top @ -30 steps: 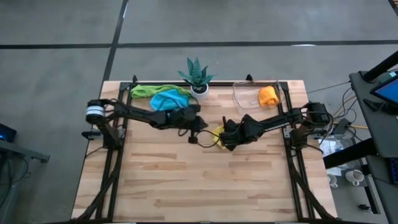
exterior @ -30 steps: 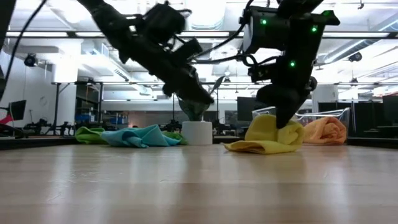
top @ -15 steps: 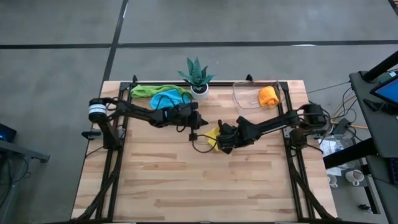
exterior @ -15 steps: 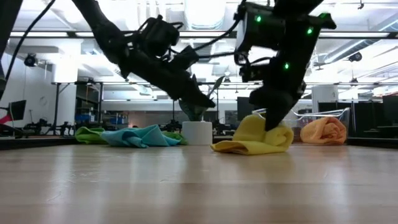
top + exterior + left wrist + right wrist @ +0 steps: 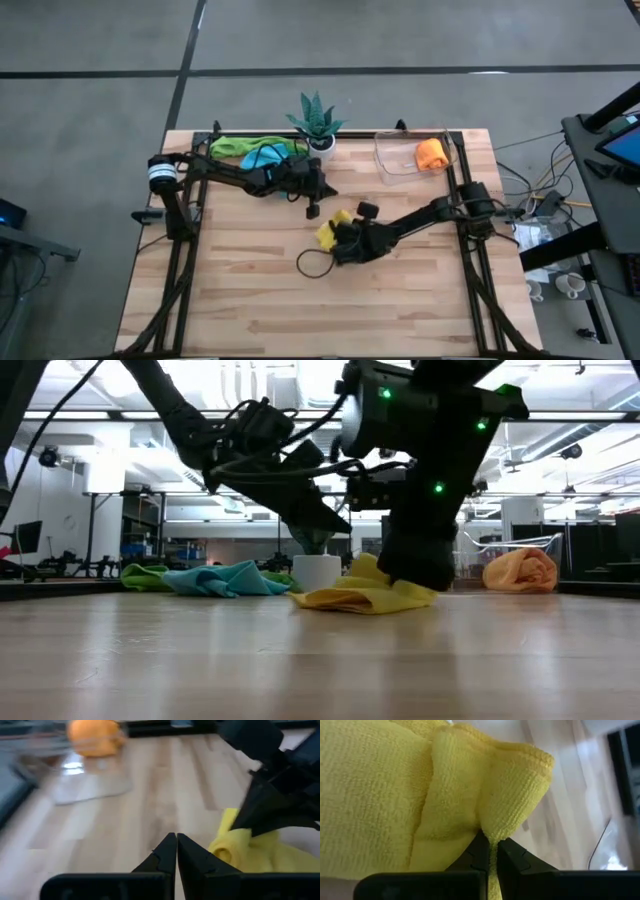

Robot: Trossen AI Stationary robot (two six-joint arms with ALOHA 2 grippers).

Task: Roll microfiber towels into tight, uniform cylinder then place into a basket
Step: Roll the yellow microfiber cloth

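Near half of wooden table [image 5: 300, 310] bare, open room toward near edge. Right gripper [image 5: 342, 240] at table centre, fingers pinched shut on fold of yellow towel [image 5: 331, 230]; towel crumpled, no clear long axis, trailing left of gripper. Left gripper [image 5: 313, 208] just beyond, fingers closed, empty. Far edge: blue towel [image 5: 262, 158], green towel [image 5: 232, 146], potted plant [image 5: 318, 122], clear basket [image 5: 400, 158] holding orange towel [image 5: 431, 154].
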